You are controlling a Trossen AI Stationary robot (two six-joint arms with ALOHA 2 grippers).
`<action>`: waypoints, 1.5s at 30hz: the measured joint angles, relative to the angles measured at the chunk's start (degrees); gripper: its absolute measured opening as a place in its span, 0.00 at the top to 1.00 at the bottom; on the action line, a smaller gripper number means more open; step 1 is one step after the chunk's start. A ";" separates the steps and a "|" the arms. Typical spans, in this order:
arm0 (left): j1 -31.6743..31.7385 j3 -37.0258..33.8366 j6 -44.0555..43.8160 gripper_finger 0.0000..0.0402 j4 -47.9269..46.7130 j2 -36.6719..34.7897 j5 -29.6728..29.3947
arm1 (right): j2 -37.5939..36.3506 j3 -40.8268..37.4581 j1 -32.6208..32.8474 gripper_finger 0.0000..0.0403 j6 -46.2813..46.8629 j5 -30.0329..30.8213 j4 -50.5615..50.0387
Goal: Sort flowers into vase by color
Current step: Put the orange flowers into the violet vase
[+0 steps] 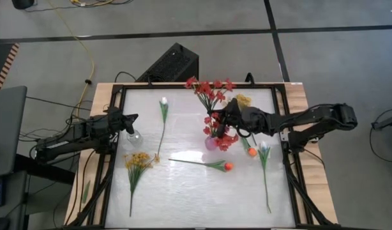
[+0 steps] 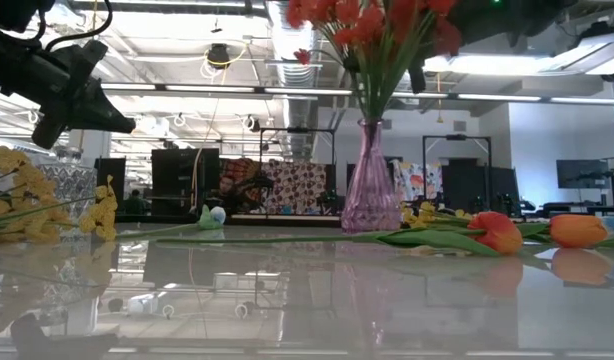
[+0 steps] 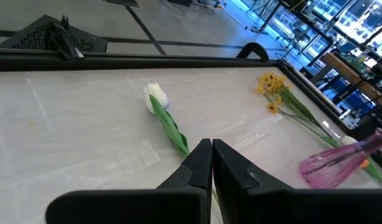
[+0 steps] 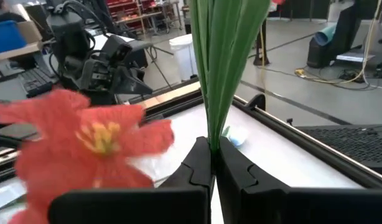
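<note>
My right gripper [image 1: 216,120] [image 4: 211,144] is shut on the green stems of a red flower spray [image 1: 210,89], right above the pink vase [image 1: 211,143] [image 2: 369,185] at the table's middle. More red blossoms [image 1: 226,139] crowd the vase. On the table lie a white tulip [image 1: 163,102], a yellow spray [image 1: 137,161], an orange tulip [image 1: 228,167], a second orange tulip [image 1: 252,152] and a second white tulip [image 1: 264,147]. My left gripper [image 1: 131,119] [image 3: 211,152] waits shut at the left edge, beside a clear vase [image 1: 133,136]. My right gripper pinches the bundle of green stems [image 4: 211,118] between its two fingers, well below the blossoms. The fingers come about level from the table's right and lie across the stems. The spray stands roughly upright, and in the low view stems [image 2: 372,95] run down into the vase's neck.
Yellow blossoms [image 1: 243,99] lie just behind the right gripper, near the far right corner. A dark frame [image 1: 113,160] borders the white table top. The near middle of the table holds only the long stems of the lying flowers.
</note>
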 joint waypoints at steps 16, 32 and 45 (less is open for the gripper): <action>-0.01 0.00 -0.02 1.00 0.00 0.00 0.02 | -3.02 -3.56 6.22 0.93 -3.83 5.40 5.85; -0.01 0.00 -0.03 1.00 0.00 0.02 -0.02 | -2.94 -4.75 12.63 0.93 -5.53 13.64 2.92; -0.43 -7.91 1.37 1.00 45.01 7.83 23.20 | -3.29 -5.46 13.51 0.93 -5.55 14.61 3.36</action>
